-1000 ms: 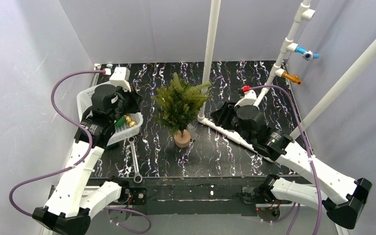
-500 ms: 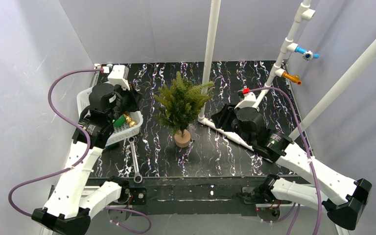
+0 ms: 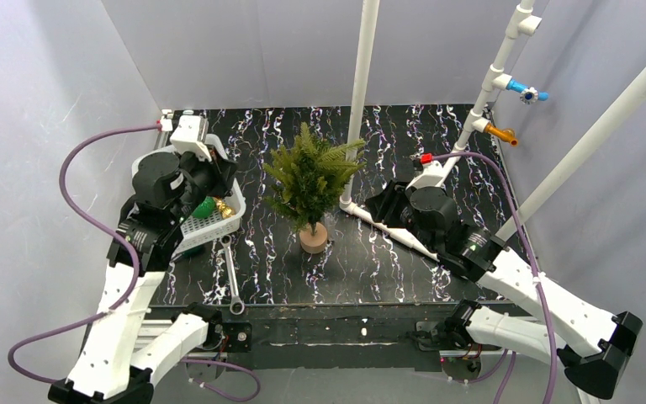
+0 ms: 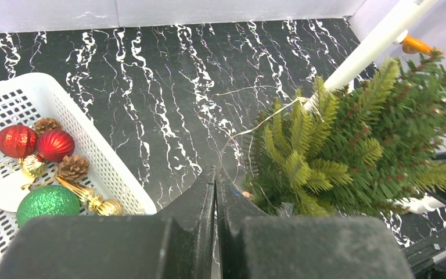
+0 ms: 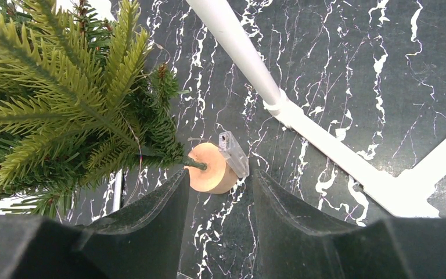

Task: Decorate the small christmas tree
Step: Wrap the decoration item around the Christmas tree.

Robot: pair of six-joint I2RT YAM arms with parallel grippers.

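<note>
The small christmas tree (image 3: 309, 177) stands mid-table on a round tan base (image 5: 209, 168); its green branches fill the right of the left wrist view (image 4: 354, 145). A clear plastic box (image 5: 233, 154) leans on the base. My left gripper (image 4: 216, 171) is shut on a thin wire (image 4: 232, 135) that runs up into the branches; it hangs between the tree and a white basket (image 4: 81, 128). The basket holds red balls (image 4: 55, 144), a green glitter ball (image 4: 47, 200), pine cones (image 4: 72, 167) and gold ornaments (image 4: 101, 204). My right gripper (image 5: 219, 174) is open, just right of the base, not touching it.
A white pipe frame rises behind the tree (image 3: 362, 84) and lies on the table to its right (image 5: 325, 145). Blue (image 3: 526, 91) and orange (image 3: 500, 132) valves stick out at the back right. A wrench (image 3: 231, 278) lies near the front edge beside the basket (image 3: 210, 225).
My left arm has moved slightly to the left, jaws still shut. The right arm has shifted only slightly.
</note>
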